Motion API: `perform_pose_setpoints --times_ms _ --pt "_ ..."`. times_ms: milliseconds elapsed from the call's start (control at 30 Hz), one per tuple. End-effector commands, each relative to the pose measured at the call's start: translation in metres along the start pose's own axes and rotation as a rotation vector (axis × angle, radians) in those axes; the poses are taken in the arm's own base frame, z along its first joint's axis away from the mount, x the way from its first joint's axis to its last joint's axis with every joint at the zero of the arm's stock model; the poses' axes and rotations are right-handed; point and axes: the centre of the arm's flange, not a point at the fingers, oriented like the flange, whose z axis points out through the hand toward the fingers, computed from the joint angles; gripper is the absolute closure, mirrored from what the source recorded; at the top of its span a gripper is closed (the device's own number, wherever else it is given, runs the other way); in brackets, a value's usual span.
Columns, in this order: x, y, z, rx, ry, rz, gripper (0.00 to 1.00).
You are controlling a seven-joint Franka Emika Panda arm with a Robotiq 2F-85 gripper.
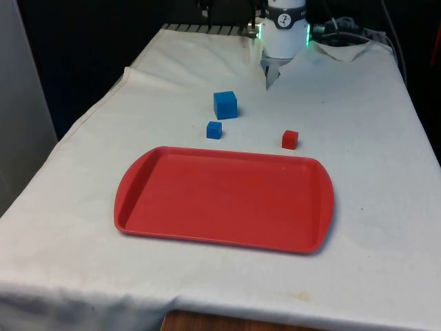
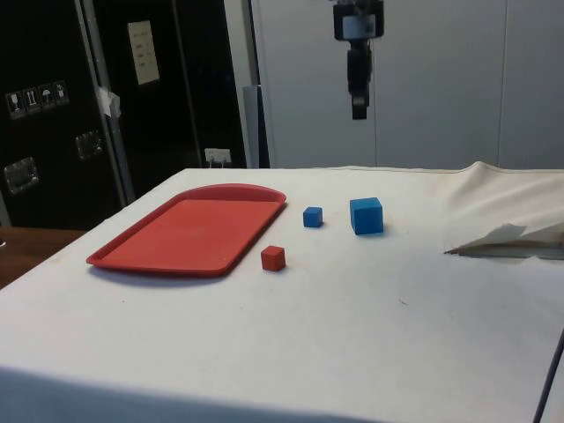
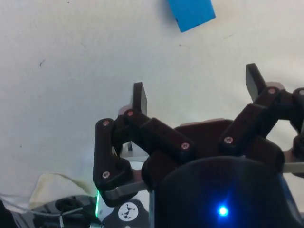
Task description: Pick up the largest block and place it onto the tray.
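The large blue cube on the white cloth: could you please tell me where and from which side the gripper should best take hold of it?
Grip the large blue cube from straight above, across two opposite flat side faces. It sits flat on the cloth, clear of the small blue cube, so both sides look reachable. The open gripper may need turning to square with its faces.

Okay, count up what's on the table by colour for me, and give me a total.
Blue: 2, the big block and the small blue block
Red: 2, the red block and the tray
Total: 4
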Motion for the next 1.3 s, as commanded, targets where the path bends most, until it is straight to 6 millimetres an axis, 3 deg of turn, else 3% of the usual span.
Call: perform_pose_setpoints --times_ms 0,600,633,833,1267 --pt "-0.002 -0.001 0.006 0.003 0.001 -0.007 0.00" --pt "-0.013 0.001 0.073 -0.011 0.012 -0.072 0.00" --pt "-0.012 0.001 0.069 -0.013 0.004 -0.068 0.00" --pt "-0.015 0.003 0.094 -0.028 0.015 -0.088 0.00" --pt "-0.012 0.001 0.128 -0.069 0.028 -0.116 0.00"
